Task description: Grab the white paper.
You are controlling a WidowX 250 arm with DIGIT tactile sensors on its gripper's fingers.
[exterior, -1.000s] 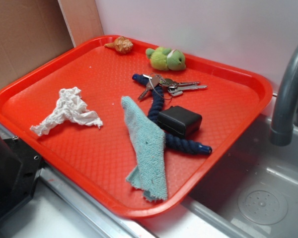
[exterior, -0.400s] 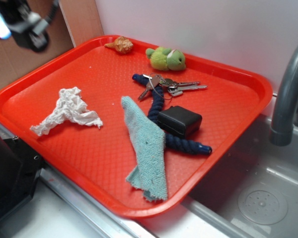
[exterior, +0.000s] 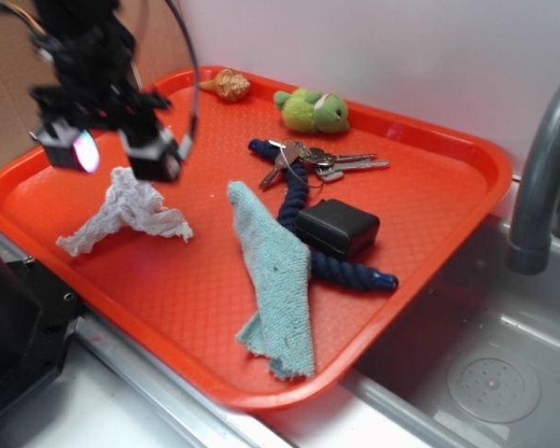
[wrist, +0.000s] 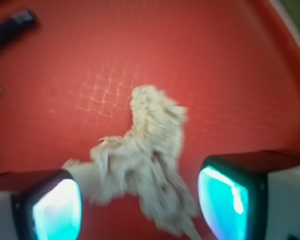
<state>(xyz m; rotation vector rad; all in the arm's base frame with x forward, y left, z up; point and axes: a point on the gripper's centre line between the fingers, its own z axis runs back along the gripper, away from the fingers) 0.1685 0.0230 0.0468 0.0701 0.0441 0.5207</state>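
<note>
The white paper (exterior: 131,213) is a crumpled, wrinkled tissue lying on the left part of the red tray (exterior: 205,289). My gripper (exterior: 112,157) hangs just above the paper's upper end, open and empty, blurred by motion. In the wrist view the paper (wrist: 145,160) lies below and between the two glowing teal fingertips (wrist: 222,197), with hardly any gap on either side. Nothing is held.
On the tray lie a light teal cloth (exterior: 275,271), a black box (exterior: 337,227), a dark blue rope (exterior: 303,210), keys (exterior: 322,161), a green plush toy (exterior: 313,110) and a shell (exterior: 227,85). A grey faucet (exterior: 541,177) and a sink (exterior: 476,364) are at the right.
The gripper came into view at the top left and has dropped down and right to just above the white paper. The paper and other objects have not moved.
</note>
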